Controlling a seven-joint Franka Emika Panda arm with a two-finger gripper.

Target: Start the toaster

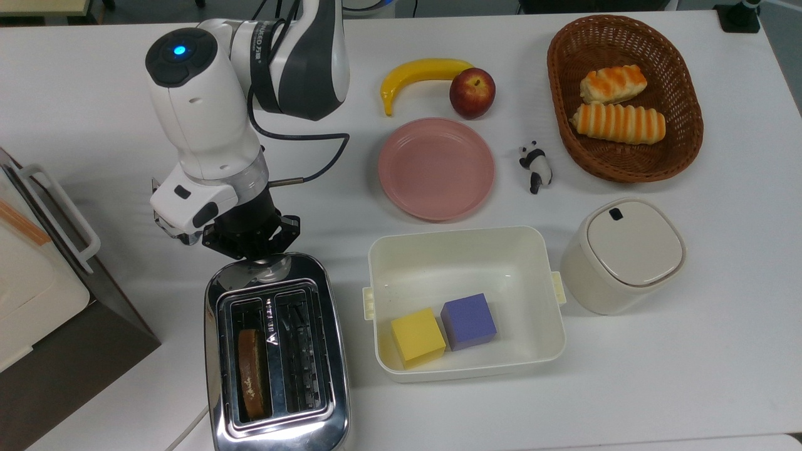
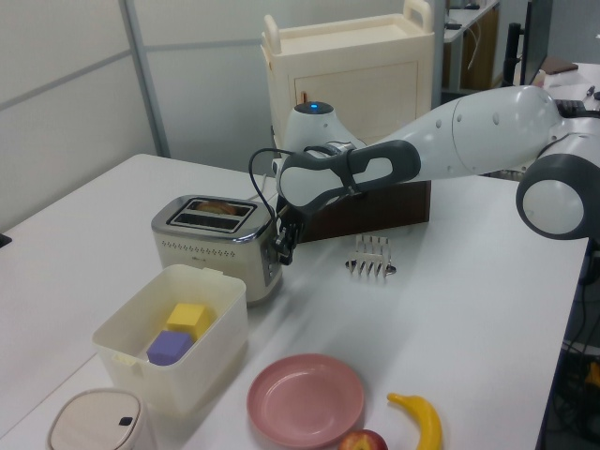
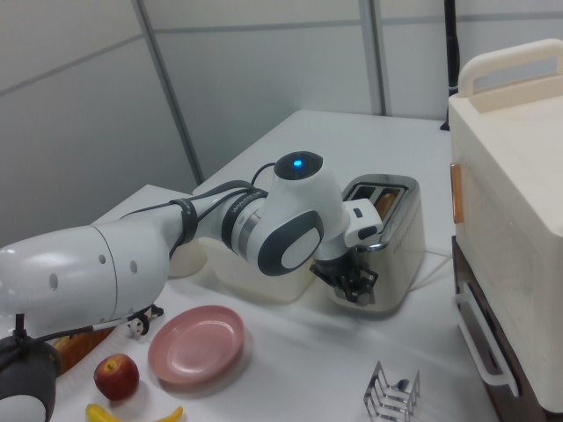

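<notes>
The chrome two-slot toaster [image 1: 276, 351] stands at the near left of the table in the top view, with a slice of bread [image 1: 252, 373] sunk low in its left slot. My gripper [image 1: 254, 250] hangs low against the toaster's far end, where the lever is, and its jaws look shut with nothing held. The lever itself is hidden behind the hand. In the left view the gripper [image 2: 281, 248] presses at the right end of the toaster [image 2: 216, 244]. The right view has the gripper [image 3: 356, 281] low on the front face of the toaster [image 3: 391, 224].
A brown-and-cream box appliance [image 1: 37, 300] stands left of the toaster. A wire toast rack [image 2: 372, 255] sits behind the arm. A cream bin [image 1: 545, 326] holding two blocks, a pink plate [image 1: 437, 168], a lidded pot [image 1: 626, 254] and a bread basket [image 1: 626, 169] lie to the right.
</notes>
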